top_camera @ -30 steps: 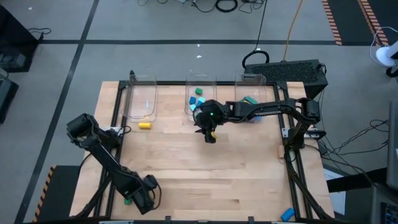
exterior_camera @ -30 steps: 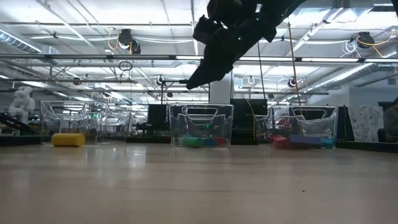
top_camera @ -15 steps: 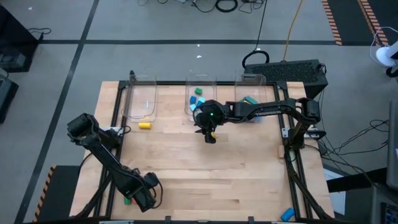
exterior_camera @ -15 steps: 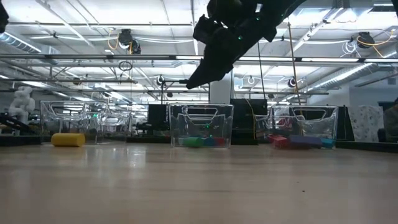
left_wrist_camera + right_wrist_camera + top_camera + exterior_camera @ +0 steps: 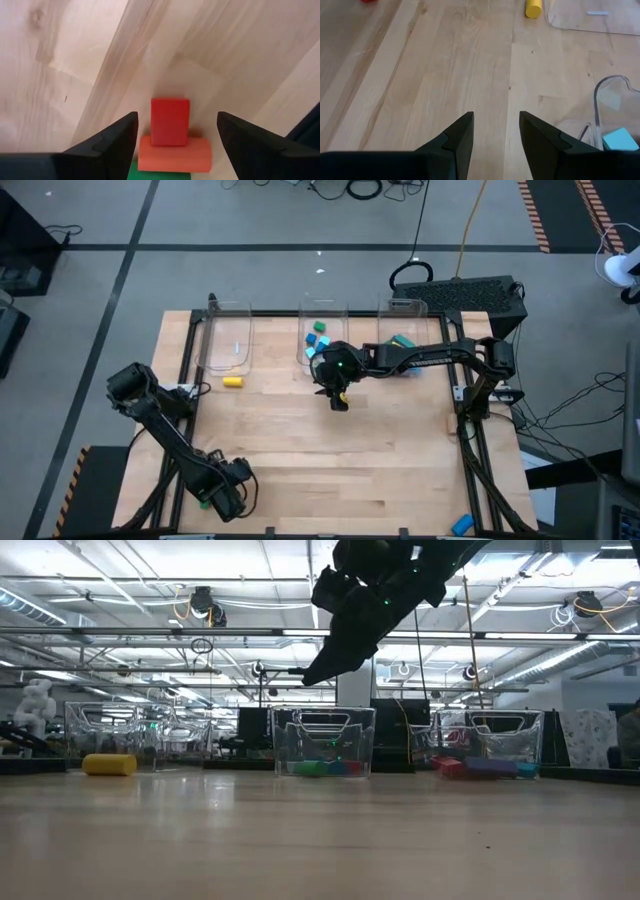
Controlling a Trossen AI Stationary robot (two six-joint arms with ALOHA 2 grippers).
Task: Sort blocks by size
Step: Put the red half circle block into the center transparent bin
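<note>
Vs a second back: my left gripper (image 5: pixel 175 135) has spread its jaws wider and the left arm sits a touch further from the near edge of the table (image 5: pixel 340 460). My right gripper (image 5: pixel 495 130) hasn't moved, same narrow gap, nothing between the fingers.

Near end, left wrist view: left jaws wide, nothing gripped. Between the fingers, on the wood, a red block (image 5: pixel 170 121), flat-faced and rectangular. Touching its near edge is an orange-red cylinder (image 5: pixel 175 154) lying on its side, crosswise to the red one. A sliver of green block (image 5: pixel 159 175) shows just under that, mostly cut off. High view shows that green bit (image 5: pixel 204 503) by the left gripper at the table's near-left edge.

Mid table: right gripper hangs above the board in front of the middle bin (image 5: pixel 322 340), clear of the surface in the low view.

Far side: yellow cylinder (image 5: pixel 233 382) lying on the table just in front of the left bin (image 5: pixel 228 340); that bin looks to have no blocks in it. Middle bin holds green and blue pieces (image 5: pixel 318 333). Right bin (image 5: pixel 490 745) holds red, blue and teal pieces (image 5: pixel 480 768), partly hidden by my right arm from above.
</note>
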